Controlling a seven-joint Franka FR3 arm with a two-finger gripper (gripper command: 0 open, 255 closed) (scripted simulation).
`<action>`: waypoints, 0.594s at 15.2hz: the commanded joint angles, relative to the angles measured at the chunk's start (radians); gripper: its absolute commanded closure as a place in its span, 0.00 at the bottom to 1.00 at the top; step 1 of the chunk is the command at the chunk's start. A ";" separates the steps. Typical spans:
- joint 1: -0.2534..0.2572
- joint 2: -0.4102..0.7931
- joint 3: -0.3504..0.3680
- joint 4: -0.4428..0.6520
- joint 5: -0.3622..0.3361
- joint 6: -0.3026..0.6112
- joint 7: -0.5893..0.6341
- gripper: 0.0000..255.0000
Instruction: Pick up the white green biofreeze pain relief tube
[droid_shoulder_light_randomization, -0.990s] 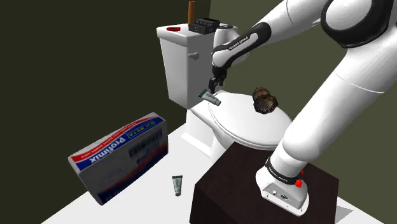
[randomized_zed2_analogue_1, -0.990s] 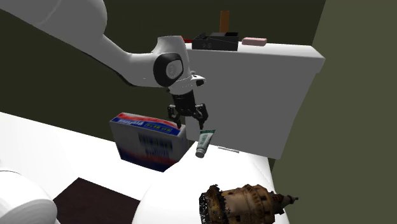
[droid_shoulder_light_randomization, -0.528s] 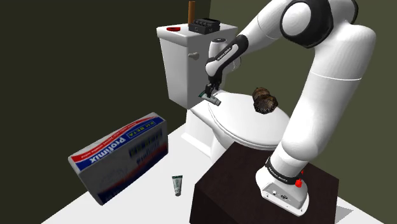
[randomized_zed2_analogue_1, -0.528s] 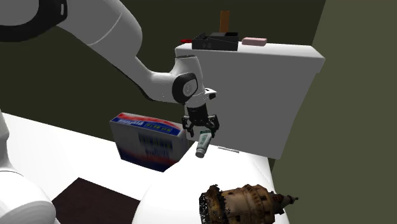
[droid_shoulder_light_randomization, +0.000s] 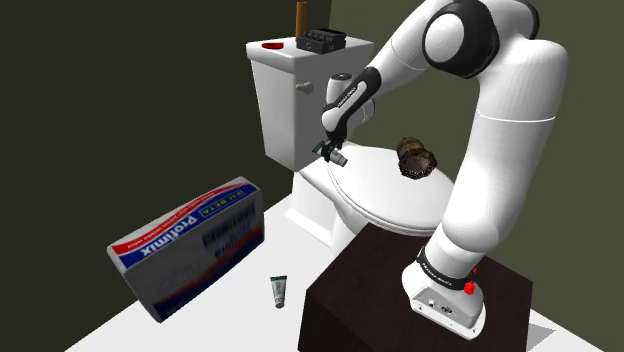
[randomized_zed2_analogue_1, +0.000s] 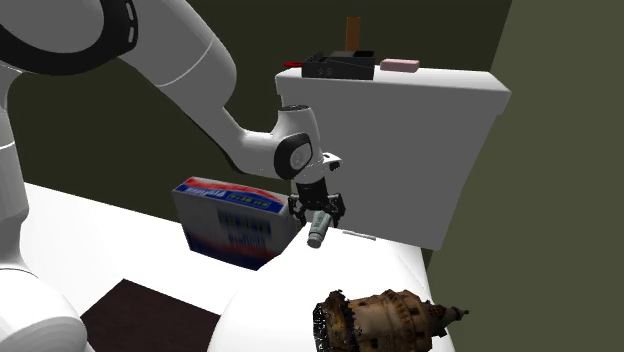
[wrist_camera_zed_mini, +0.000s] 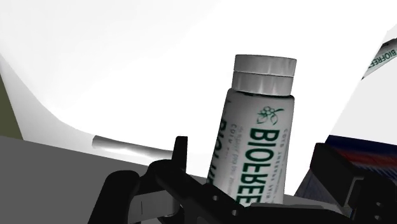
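Wrist view, mid-frame: the gripper (wrist_camera_zed_mini: 253, 151) stands apart astride the Biofreeze tube (wrist_camera_zed_mini: 256, 121); closing squarely on its body seems best.

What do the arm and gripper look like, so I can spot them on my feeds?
The arm is glossy white with rounded links and dark joint rings. A black band near the wrist carries small white lettering, too small to read. The white base flange has small red marks. The two-finger gripper is all black.
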 joint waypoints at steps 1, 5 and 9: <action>0.000 0.004 0.000 -0.002 0.000 0.006 0.001 0.00; 0.000 0.006 0.001 0.000 0.001 0.006 0.001 1.00; 0.000 0.006 0.001 0.000 0.001 0.006 0.001 1.00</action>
